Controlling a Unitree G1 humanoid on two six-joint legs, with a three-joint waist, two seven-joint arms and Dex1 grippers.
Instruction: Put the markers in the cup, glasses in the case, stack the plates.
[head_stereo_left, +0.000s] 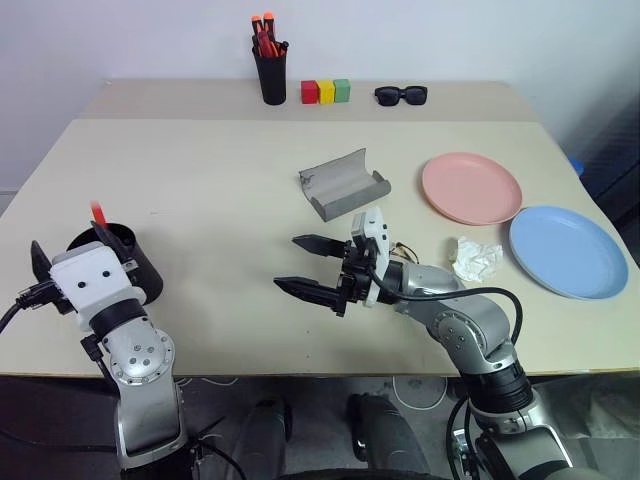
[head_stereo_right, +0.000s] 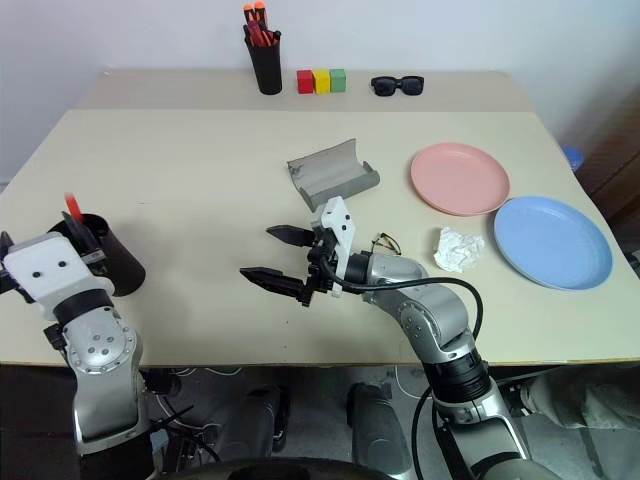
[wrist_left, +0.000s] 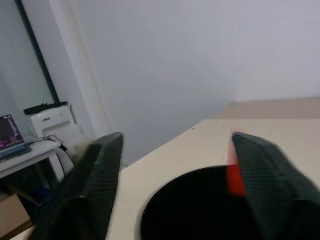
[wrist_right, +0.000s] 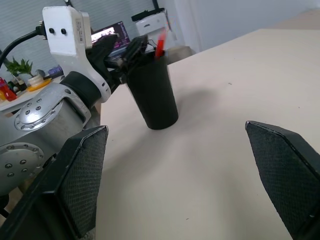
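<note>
The short black cup (head_stereo_left: 143, 277) stands near the table's front left corner. The red end of a marker (head_stereo_left: 97, 212) sticks up out of it. My left gripper (head_stereo_left: 75, 248) hovers at the cup's rim, open. In the left wrist view the marker (wrist_left: 234, 172) stands close beside one finger. My right gripper (head_stereo_left: 288, 262) is open and holds nothing, pointing left over the table's middle. The wire-frame glasses (head_stereo_left: 405, 250) lie behind it, partly hidden. The grey case (head_stereo_left: 343, 183) lies open further back. The pink plate (head_stereo_left: 471, 187) and blue plate (head_stereo_left: 567, 250) lie side by side at the right.
A crumpled white paper (head_stereo_left: 474, 258) lies between the glasses and the blue plate. At the back stand a tall black cup of red-orange pens (head_stereo_left: 270, 70), three coloured blocks (head_stereo_left: 326, 91) and black sunglasses (head_stereo_left: 401, 95).
</note>
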